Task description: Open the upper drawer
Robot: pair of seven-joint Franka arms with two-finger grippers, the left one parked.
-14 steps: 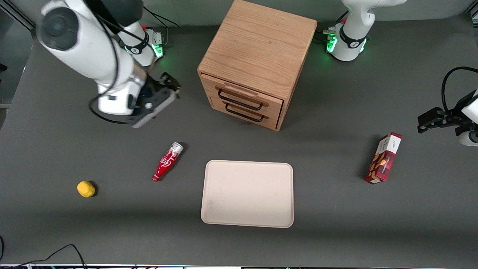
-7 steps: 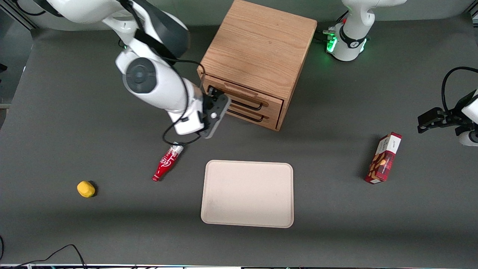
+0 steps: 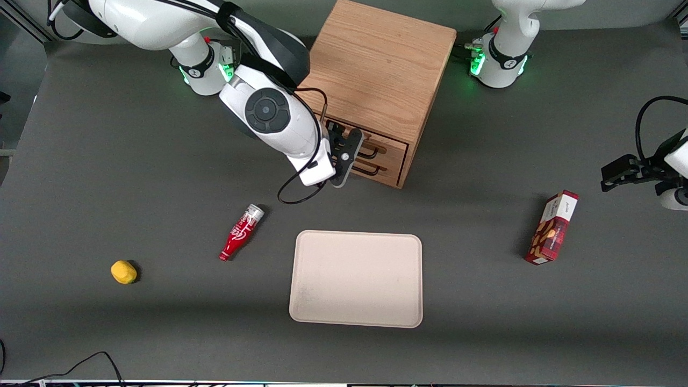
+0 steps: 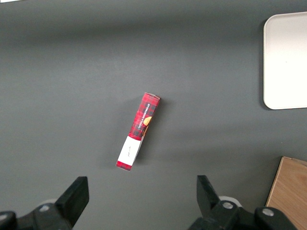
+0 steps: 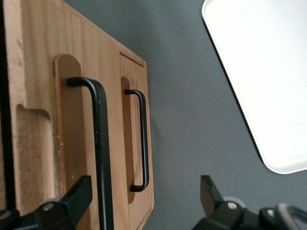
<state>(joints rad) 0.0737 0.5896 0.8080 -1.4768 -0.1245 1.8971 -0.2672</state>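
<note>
The oak cabinet (image 3: 376,70) stands at the back middle of the table. The upper drawer (image 3: 389,146) is shut; its front with the black wire handle (image 3: 371,152) sits above the lower drawer front (image 3: 388,167). My right gripper (image 3: 352,153) is right in front of the drawer fronts and hides most of them. In the right wrist view it is open and empty (image 5: 144,196). The upper handle (image 5: 101,153) runs just inside one finger (image 5: 79,191). The lower handle (image 5: 143,139) is also between the fingers.
A beige tray (image 3: 356,279) lies nearer the front camera than the cabinet, also in the right wrist view (image 5: 259,72). A red bottle (image 3: 240,232) and a yellow object (image 3: 123,272) lie toward the working arm's end. A red box (image 3: 552,228) lies toward the parked arm's end.
My right gripper has swung from the working arm's end of the table to the front of the cabinet's drawers. The drawers have not moved.
</note>
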